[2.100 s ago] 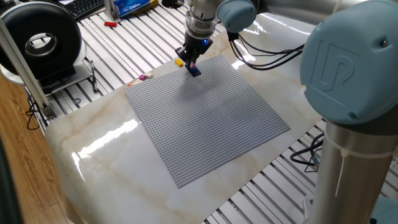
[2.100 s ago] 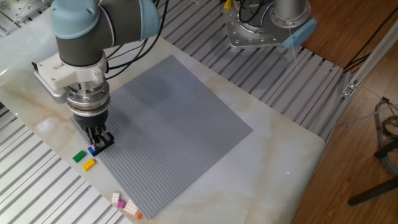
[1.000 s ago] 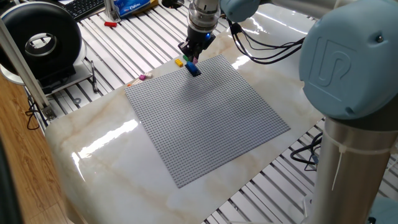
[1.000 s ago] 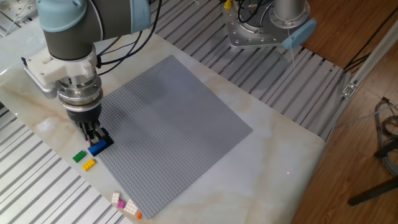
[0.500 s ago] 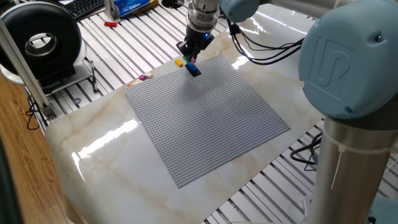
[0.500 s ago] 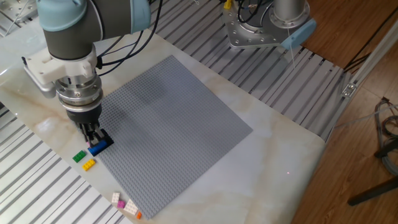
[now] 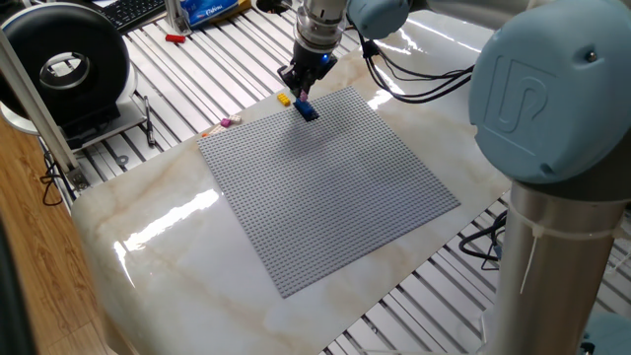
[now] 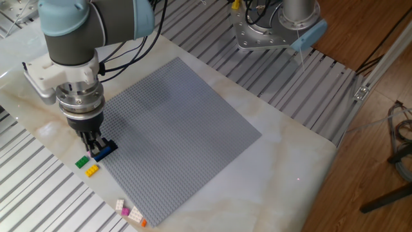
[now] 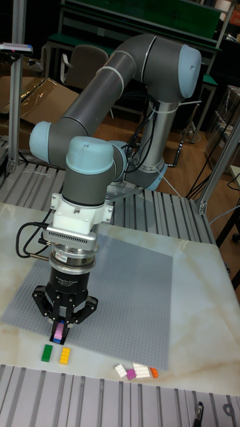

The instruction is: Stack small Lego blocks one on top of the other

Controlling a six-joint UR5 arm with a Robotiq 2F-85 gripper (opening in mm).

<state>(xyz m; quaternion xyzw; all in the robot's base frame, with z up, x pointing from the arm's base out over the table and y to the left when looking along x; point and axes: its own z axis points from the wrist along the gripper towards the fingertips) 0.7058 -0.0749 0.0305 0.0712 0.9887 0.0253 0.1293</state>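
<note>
My gripper (image 7: pixel 300 91) (image 8: pixel 92 145) (image 9: pixel 60 335) hangs low over the corner of the grey baseplate (image 7: pixel 335 187) (image 8: pixel 174 129) (image 9: pixel 127 287), shut on a pink Lego block (image 9: pixel 60 328). A blue block (image 7: pixel 308 110) (image 8: pixel 102 152) sits on the plate right beside the fingertips, outside the grip. On the marble just off the plate's edge lie a green block (image 8: pixel 82 162) (image 9: pixel 48 351) and a yellow block (image 7: pixel 284 99) (image 8: pixel 92 170) (image 9: pixel 65 355). Farther along that edge a white block (image 8: pixel 120 205), a pink one (image 8: pixel 126 211) and an orange one (image 9: pixel 154 372) lie together.
A black round device (image 7: pixel 64 64) stands on the slatted metal table at the left, with a keyboard (image 7: pixel 133 10) behind it. Cables (image 7: pixel 424 89) trail from the arm over the marble. The arm's base (image 8: pixel 270 26) is bolted at the far side.
The gripper has moved a little off the blue block toward the plate's edge and risen slightly, keeping the pink block. The blue block has stayed on the plate.
</note>
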